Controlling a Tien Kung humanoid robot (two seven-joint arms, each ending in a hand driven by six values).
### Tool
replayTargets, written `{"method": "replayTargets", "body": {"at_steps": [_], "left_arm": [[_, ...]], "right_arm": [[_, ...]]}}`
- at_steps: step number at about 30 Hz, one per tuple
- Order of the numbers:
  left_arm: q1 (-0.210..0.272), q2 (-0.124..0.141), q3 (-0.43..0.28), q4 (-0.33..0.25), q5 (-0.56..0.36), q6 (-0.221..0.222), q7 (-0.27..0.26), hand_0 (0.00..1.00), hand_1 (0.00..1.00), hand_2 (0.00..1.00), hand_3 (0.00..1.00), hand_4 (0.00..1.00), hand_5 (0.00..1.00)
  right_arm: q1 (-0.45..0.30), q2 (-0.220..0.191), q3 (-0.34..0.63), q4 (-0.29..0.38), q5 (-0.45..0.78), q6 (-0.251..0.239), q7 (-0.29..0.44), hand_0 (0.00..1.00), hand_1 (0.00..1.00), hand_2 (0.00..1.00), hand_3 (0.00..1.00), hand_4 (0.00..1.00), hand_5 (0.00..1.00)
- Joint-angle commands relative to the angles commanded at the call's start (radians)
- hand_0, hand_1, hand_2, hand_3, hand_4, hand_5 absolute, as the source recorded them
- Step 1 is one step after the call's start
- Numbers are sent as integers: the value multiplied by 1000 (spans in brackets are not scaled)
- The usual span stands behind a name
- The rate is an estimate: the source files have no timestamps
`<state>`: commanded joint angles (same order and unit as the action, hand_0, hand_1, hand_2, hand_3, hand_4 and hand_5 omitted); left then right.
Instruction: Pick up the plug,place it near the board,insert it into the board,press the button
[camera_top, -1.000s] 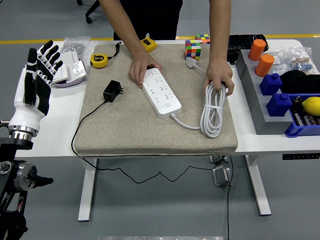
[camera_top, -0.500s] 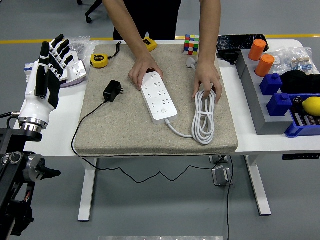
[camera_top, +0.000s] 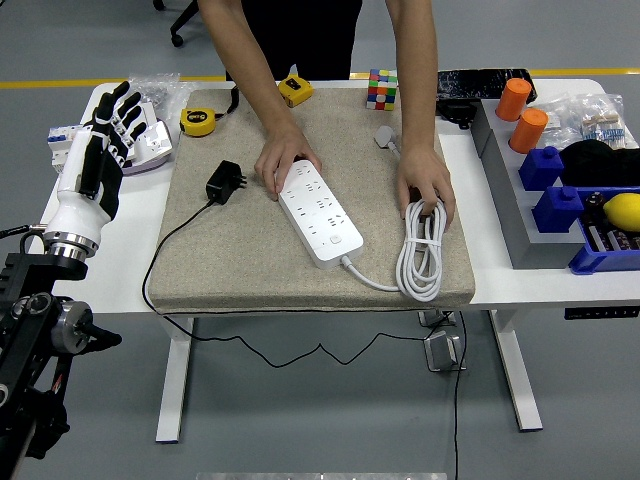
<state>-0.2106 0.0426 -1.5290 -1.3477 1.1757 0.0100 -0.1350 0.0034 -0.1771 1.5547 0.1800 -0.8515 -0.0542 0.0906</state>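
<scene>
Plainly: plug lies free, left hand raised and nearest

From my remote seat, the small black wall plug with its thin black cord (camera_top: 226, 181) lies on the beige woven mat (camera_top: 250, 260), at about nine o'clock from the long white plastic power strip (camera_top: 319, 201) and just apart from it. No prong is in any socket that I can see, so the plug is neither lifted nor inserted as things lie.

My robot's black-and-white five-fingered left hand (camera_top: 98, 160) is upright over the white counter (camera_top: 120, 270) at the mat's nine o'clock side, fingers spread and holding nothing. The plug lies at roughly three o'clock from that hand, with bare mat between them. The right hand is not in view, so the left is the nearer one by default.

The strip's long axis runs from about eleven o'clock down to five o'clock, its white round button (camera_top: 337, 238) toward the five o'clock end. The plug's cord trails off toward seven o'clock, over the mat's near edge.

A person at the far side has one hand (camera_top: 283, 160) resting on the strip's eleven o'clock end and the other hand (camera_top: 426, 190) on the coiled white cable (camera_top: 421, 250) at the strip's three o'clock. I judge any reach for the plug would pass close to that first hand, so I would hold clear until it leaves.
</scene>
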Motion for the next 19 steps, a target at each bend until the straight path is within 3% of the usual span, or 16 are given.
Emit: {"method": "replayTargets", "body": {"at_steps": [1, 2, 4, 7, 8, 13, 14, 16, 19], "left_arm": [[-12, 0, -1, 23, -25, -12, 0, 898, 933, 959, 998, 998, 824], [-22, 0, -3, 45, -49, -22, 1, 998, 998, 937, 811, 998, 894], [-42, -1, -8, 85, -82, -23, -1, 998, 998, 937, 811, 998, 894], [-70, 0, -11, 133, -94, 23, -19, 998, 998, 937, 811, 998, 894], [-93, 1, -13, 163, -126, 63, -50, 313, 270, 259, 231, 998, 794], [-168, 18, -65, 279, -297, 271, -212, 313, 270, 259, 231, 998, 794], [-176, 27, -82, 285, -342, 316, -242, 118, 2, 25, 2, 974, 659], [-183, 40, -115, 284, -427, 393, -285, 118, 2, 25, 2, 974, 659], [-168, 46, -145, 266, -550, 397, -313, 118, 2, 25, 2, 974, 659]], "right_arm": [[3, -5, -4, 0, -1, 3, -1, 949, 894, 839, 853, 998, 899], [5, -9, -6, 0, -4, 5, -3, 965, 879, 830, 841, 998, 788], [12, -18, -10, 0, -8, 2, -7, 965, 879, 830, 841, 998, 788], [15, -25, -12, 0, 0, -1, 3, 965, 879, 830, 841, 998, 788], [17, -28, -15, 0, 2, 1, 2, 741, 765, 736, 784, 998, 751], [41, -36, -32, 0, 13, 0, -1, 741, 765, 736, 784, 998, 751], [51, -39, -52, 0, 25, 2, -3, 731, 747, 715, 773, 998, 755], [63, -48, -98, 0, 58, 12, -3, 731, 747, 715, 773, 998, 755], [67, -55, -112, 0, 67, 10, -1, 731, 747, 715, 773, 998, 755]]}}
